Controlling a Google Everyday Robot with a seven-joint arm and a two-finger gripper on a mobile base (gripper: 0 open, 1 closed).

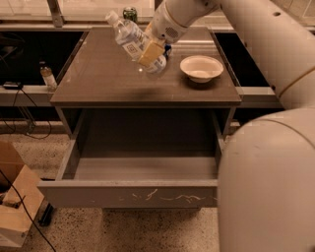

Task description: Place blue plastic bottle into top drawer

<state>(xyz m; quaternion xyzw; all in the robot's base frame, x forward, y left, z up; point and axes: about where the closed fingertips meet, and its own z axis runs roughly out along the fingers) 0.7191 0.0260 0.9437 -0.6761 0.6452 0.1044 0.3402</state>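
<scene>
The blue plastic bottle [129,40] is clear with a white cap and a pale label. It hangs tilted in the air above the middle of the grey table [98,83], cap pointing up and to the left. My gripper [149,50] is shut on the bottle's lower half, with one tan finger pad [150,53] showing across it. The top drawer [128,193] is pulled open below the tabletop. It is empty, and its front panel bears white scratch marks.
A white bowl [201,67] sits on the right of the table. A green can [130,13] stands at the back edge. A small brown-liquid bottle [47,77] stands on a ledge at left. A cardboard box [14,206] is on the floor at left. My arm fills the right side.
</scene>
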